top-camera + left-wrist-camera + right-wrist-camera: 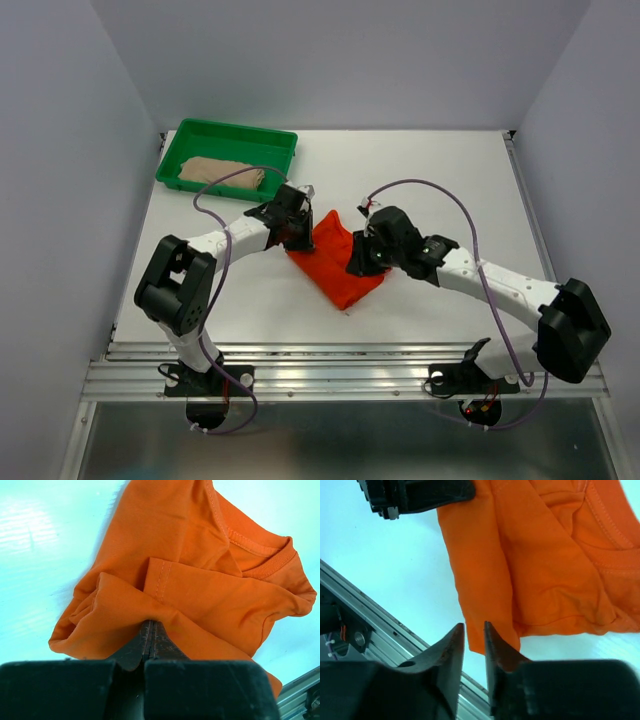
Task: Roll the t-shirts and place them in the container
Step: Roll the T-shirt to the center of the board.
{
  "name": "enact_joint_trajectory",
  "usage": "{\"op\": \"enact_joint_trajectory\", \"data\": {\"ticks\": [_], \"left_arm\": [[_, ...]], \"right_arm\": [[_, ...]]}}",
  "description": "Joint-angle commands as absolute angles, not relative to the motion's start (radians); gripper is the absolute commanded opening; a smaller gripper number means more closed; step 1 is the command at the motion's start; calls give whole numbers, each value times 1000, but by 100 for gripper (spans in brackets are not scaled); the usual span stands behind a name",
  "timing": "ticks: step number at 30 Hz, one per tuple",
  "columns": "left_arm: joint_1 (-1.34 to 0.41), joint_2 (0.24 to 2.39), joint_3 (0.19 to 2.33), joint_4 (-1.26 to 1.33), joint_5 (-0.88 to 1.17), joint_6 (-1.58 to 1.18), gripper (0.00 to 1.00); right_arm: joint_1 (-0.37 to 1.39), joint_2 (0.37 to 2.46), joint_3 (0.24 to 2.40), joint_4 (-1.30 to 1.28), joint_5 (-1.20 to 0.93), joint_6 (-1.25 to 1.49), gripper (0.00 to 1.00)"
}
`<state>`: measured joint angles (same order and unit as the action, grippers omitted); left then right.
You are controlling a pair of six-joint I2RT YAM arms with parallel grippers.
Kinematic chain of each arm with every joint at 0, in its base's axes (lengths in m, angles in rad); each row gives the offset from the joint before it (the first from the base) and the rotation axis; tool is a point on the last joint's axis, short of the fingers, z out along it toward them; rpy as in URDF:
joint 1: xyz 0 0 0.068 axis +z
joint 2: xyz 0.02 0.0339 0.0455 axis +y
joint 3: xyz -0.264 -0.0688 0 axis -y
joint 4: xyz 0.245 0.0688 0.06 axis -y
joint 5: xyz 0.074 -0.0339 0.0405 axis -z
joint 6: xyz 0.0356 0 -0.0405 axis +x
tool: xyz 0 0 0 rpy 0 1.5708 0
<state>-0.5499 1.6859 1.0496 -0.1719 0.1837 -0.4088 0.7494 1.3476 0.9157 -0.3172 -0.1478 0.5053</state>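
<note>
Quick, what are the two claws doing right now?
Left gripper: shut, pinching the orange t-shirt.
Right gripper: slightly open, holding nothing.

Bare table (450,180) lies open right of and beyond the orange shirt (338,268), and along the left side nearer than the tray (205,131). The middle is crowded: the left gripper (151,629), pinched on the shirt's left edge, and the right gripper (474,630), jaws slightly apart at its right edge, flank the cloth, both forearms slanting in from the near corners. The tray with the beige shirt (220,174) fills the far left corner; walls (60,200) close three sides and a metal rail (350,372) lines the near edge.
</note>
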Motion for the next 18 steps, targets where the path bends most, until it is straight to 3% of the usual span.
{"op": "enact_joint_trajectory", "data": {"ticks": [1, 2, 5, 18], "left_arm": [[-557, 1680, 1094, -155, 193, -403, 0], [-557, 1683, 1095, -155, 195, -402, 0], [-558, 1684, 1100, -158, 195, -402, 0], [-558, 1727, 1131, -163, 192, -393, 0]], "right_arm": [[801, 1371, 969, -368, -64, 518, 19], [814, 1403, 974, -361, -63, 532, 9], [824, 1446, 957, -325, -63, 563, 1], [833, 1585, 779, -247, 40, 615, 1]]}}
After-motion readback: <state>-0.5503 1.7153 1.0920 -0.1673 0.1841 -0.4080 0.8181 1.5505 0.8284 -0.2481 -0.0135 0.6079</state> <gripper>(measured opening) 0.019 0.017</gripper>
